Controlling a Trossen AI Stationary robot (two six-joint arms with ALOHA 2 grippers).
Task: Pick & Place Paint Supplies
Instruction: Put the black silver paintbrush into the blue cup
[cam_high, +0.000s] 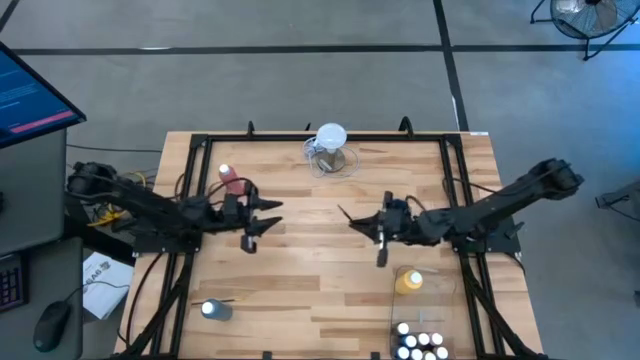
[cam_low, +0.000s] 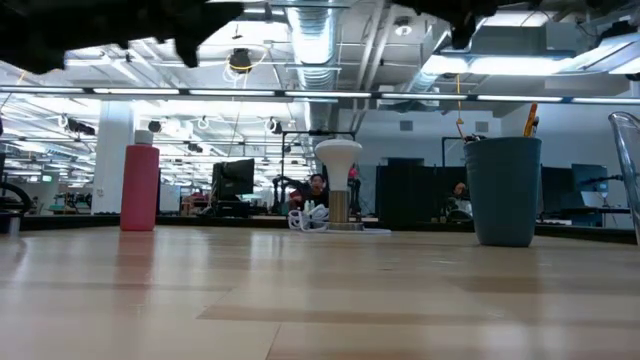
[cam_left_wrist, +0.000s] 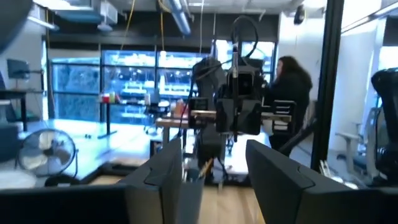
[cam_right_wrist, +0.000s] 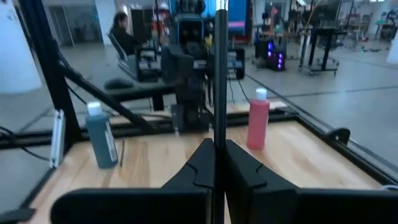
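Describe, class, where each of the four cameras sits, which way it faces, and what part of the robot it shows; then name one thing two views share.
High view: above the table, looking straight down; both arms, left gripper and right gripper.
Low view: at table-top height, looking level across; only dark arm parts along the top edge.
Left wrist view: on the left arm, looking past its parted fingers toward the right arm.
Right wrist view: on the right arm, looking past its gripper, shut on a paintbrush.
Shared: the pink-red bottle shows in the low and right wrist views.

The high view looks straight down on the whole table (cam_high: 330, 260). The low view sits at tabletop level, facing the room. Both share the pink-red bottle (cam_high: 229, 177), left in each frame.
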